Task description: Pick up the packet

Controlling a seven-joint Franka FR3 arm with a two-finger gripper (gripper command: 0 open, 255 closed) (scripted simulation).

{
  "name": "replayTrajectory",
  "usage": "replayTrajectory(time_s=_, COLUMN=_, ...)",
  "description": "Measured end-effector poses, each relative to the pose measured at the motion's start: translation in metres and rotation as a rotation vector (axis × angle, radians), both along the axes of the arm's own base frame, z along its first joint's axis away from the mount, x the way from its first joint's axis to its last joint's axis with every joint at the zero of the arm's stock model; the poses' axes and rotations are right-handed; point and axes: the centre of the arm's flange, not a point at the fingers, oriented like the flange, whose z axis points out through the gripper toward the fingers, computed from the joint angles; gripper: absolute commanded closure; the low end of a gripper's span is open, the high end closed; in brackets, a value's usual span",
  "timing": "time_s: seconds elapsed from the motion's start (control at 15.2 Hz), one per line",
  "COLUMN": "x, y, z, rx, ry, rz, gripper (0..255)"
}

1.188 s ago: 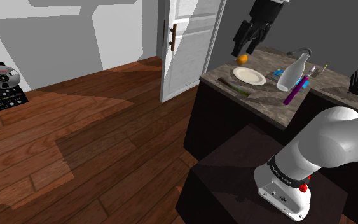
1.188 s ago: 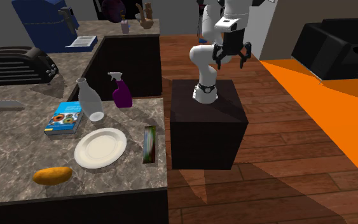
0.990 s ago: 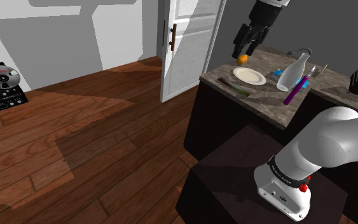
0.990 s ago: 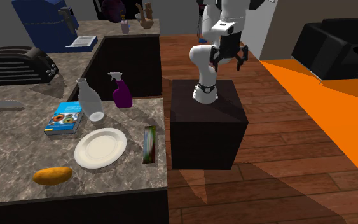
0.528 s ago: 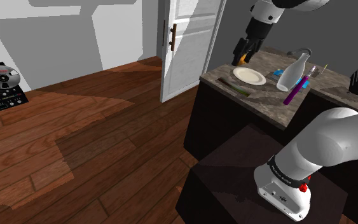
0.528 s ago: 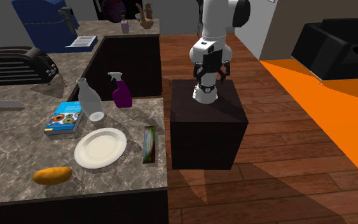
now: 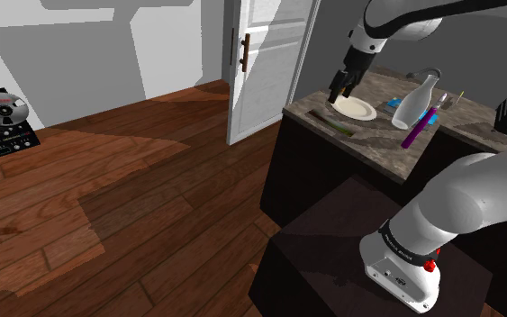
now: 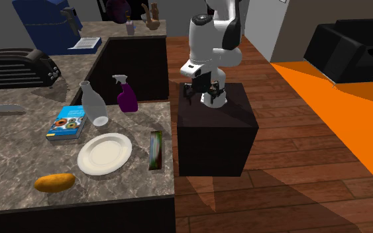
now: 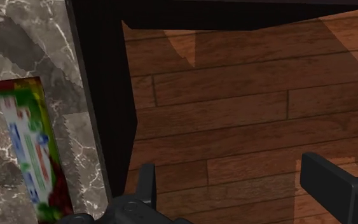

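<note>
Two fingers of the pincer (image 9: 229,175) stand spread above wooden floor planks (image 9: 234,114). Flat rectangular packet (image 9: 34,153), green, red and white, lies on the marble-veined desk (image 9: 6,38); print illegible.

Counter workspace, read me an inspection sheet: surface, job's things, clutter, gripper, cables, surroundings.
Surface: marble counter.
Job's things: packet, flat near the counter's edge, beside the plate, untouched.
Clutter: book, glass bottle, purple spray bottle, toaster, knife, orange loaf-shaped item.
Gripper: gripper open, holding nothing, over the wooden floor just off the counter's edge.
Cables: nothing seen.
Surroundings: white door, tape recorder.
</note>
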Motion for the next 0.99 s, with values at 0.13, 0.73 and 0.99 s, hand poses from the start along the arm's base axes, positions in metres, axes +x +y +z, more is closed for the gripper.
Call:
replayTrajectory(time_s=0.13, x=0.007, y=-0.019, z=-0.016, rx=-0.004, ry=0.004, rz=0.006, gripper=0)
replayTrajectory(time_s=0.73, x=0.041, y=-0.102, z=-0.088, rx=-0.019, ry=0.020, rz=0.034, gripper=0)
replayTrajectory(time_s=0.99, x=0.060, y=-0.141, z=-0.120, rx=-0.027, ry=0.027, rz=0.046, gripper=0)
